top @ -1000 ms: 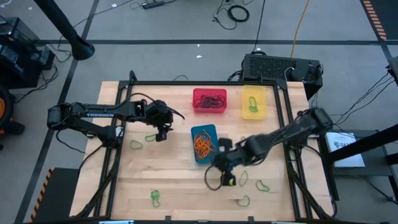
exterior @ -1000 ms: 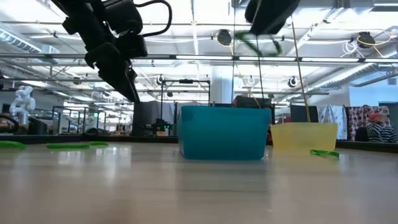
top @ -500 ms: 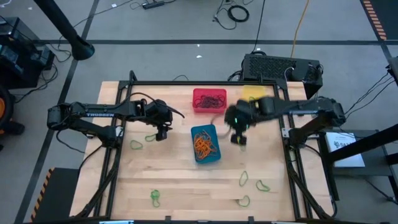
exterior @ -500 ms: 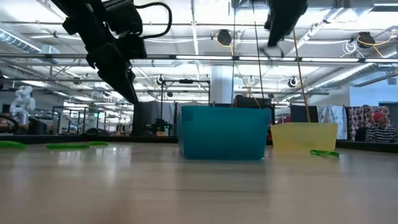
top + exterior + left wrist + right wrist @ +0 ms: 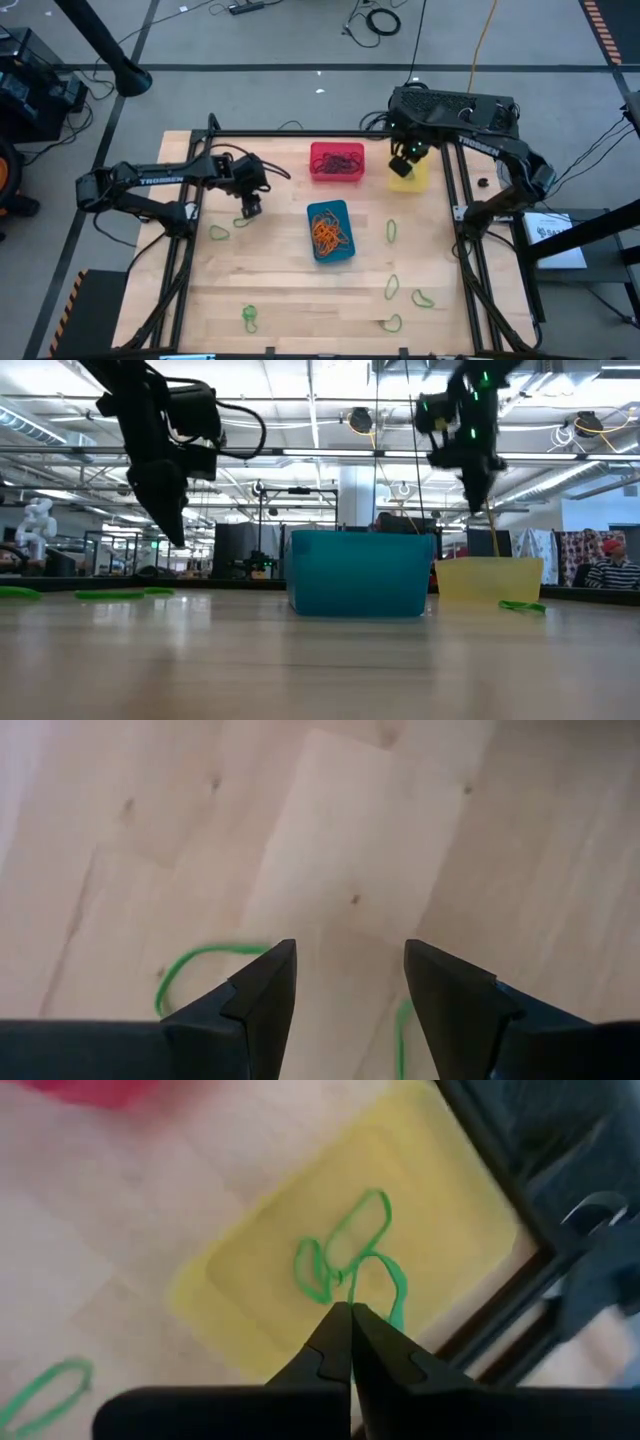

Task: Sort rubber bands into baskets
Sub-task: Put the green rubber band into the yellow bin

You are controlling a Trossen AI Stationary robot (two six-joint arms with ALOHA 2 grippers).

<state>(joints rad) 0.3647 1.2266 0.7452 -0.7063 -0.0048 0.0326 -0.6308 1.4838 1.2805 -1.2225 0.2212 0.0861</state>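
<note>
Right pincer (image 5: 350, 1320) pinching green rubber band (image 5: 375, 1280) over yellow basket (image 5: 230, 1295) rim.

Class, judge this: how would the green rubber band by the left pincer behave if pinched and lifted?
The green rubber band is a thin loop lying flat on the table, so it would probably droop limply. It looks very light. The open left pincer might miss something so flat.

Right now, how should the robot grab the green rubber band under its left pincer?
The green rubber band lies flat on the table, so probably come straight down with the open left pincer, one finger either side of its thin curved strand, and pinch that.
</note>
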